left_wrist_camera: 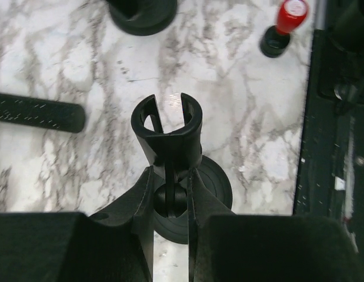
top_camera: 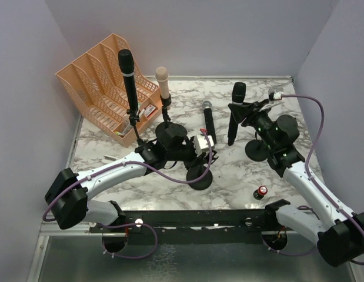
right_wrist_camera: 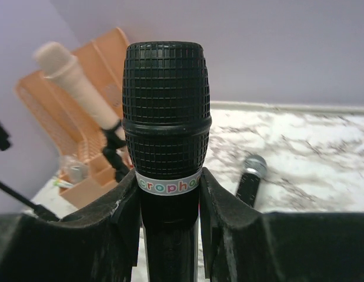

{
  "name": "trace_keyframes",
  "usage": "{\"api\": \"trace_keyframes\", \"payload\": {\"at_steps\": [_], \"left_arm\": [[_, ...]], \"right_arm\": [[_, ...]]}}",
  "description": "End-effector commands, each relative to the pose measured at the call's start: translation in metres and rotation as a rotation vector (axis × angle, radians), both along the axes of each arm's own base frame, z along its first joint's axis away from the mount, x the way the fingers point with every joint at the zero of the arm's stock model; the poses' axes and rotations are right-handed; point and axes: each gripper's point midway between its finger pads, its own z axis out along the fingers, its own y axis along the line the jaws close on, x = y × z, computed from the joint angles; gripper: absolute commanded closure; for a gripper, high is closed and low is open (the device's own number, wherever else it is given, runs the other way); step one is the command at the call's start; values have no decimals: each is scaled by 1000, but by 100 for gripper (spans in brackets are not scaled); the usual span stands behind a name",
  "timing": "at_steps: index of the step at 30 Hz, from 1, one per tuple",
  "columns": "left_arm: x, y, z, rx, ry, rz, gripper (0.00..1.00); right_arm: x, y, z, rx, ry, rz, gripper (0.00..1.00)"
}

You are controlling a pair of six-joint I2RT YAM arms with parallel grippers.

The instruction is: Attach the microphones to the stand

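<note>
Since the near edge is the obvious place to start: there's a small red-topped battery [top_camera: 261, 191] standing on the white marble-look table [top_camera: 234, 176] close to that edge, over toward the right. A bit further in, around the middle, sits a black desktop mic stand with a round base and a U-shaped clip [left_wrist_camera: 167, 126]. My left gripper [left_wrist_camera: 170, 179] is pinched nearly closed on the neck of that stand just under the clip, one finger on each side.

Over on the right, my right gripper [right_wrist_camera: 169, 188] is partway open and clamped around an all-black stick microphone with a black mesh head [right_wrist_camera: 167, 106]. It's holding it upright off the table, fingers right below the lettered band. Another round black stand base [top_camera: 256, 151] sits on the table beside that wrist.

Past the middle stand, the black microphone with a silver mesh head [top_camera: 209, 123] lies flat, head pointing at the far edge. Further back on the left half, the peach-pink microphone [top_camera: 163, 81] stands clipped in its own stand. The second all-black microphone [top_camera: 127, 73] is up on a thin stand next to it. Behind those, a peach plastic slotted file organizer [top_camera: 93, 76] fills the far left corner.
</note>
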Motion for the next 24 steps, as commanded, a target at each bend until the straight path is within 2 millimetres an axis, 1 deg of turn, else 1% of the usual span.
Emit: {"api": "trace_keyframes", "payload": {"at_steps": [1,4,6,9,12,16,20,22,24], "left_arm": [[43,1,26,-98,-92,242,100],[48,1,29,-124,-94,282,100],[50,1,30,-132,-90,296,100],[51,-1,25,-122,-77,298,100],[50,-3,21,-115,-60,295,100],[50,-4,15,-103,-41,298,100],[51,-5,13,-104,-32,302,100],[51,-5,13,-106,-29,304,100],[51,-5,14,-111,-26,307,100]], "right_arm": [[-35,15,45,111,-209,152,90],[-49,20,46,150,-256,210,90],[-53,22,44,182,-268,232,91],[-58,24,41,232,-293,261,91],[-57,24,41,282,-316,262,92],[-56,20,53,327,-367,248,92],[-54,18,66,343,-411,241,93],[-52,20,68,350,-418,246,93],[-49,21,65,358,-414,251,94]]}}
